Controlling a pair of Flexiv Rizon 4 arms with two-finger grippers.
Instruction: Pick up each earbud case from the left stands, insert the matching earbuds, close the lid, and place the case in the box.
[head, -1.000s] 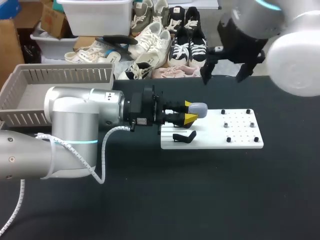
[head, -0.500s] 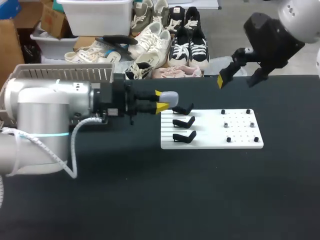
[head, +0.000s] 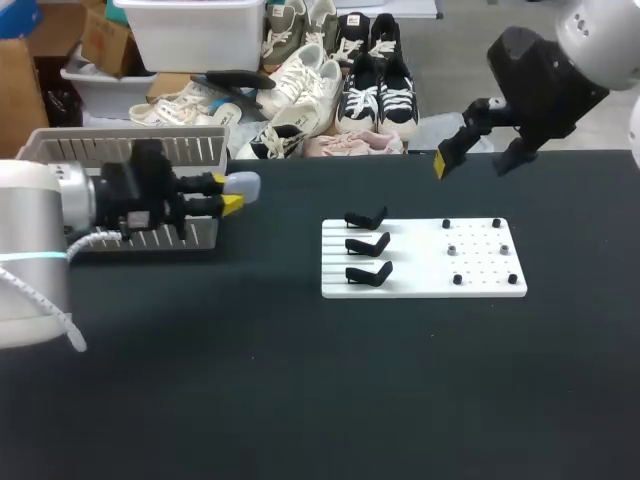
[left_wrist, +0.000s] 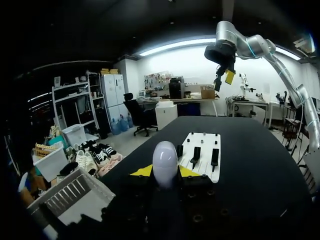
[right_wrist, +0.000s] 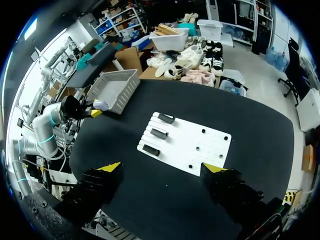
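A: Near side first. What's on the table?
B: White board (head: 420, 282), mid-table, toward the right edge. Three black stands (head: 367, 245) in a column on its left part, all bare.

A: The case?
B: Earbud case (head: 241, 185): pale, oval, lid down. Whether the buds are inside is hidden. It is clamped between the yellow tips of the left gripper (head: 226, 193), one tip each side, clear of the table. The wrist view agrees: the case (left_wrist: 165, 161) stands out ahead of the fingers.

A: Which way does it lie?
B: Long axis in line with the fingers, pointing toward the table's right edge.

A: And the box?
B: Grey slatted box (head: 120, 150), far left corner. The case hangs just outside its right wall. The opening lies behind the case, on the left arm's side. Judgement: carry it leftward over that wall, then release. Risk of clipping the slats if low; height not readable.

A: Right arm?
B: Right gripper (head: 475, 160) is up over the far edge, right side. Fingers spread, nothing in them, well apart from the box. The left arm is nearer.
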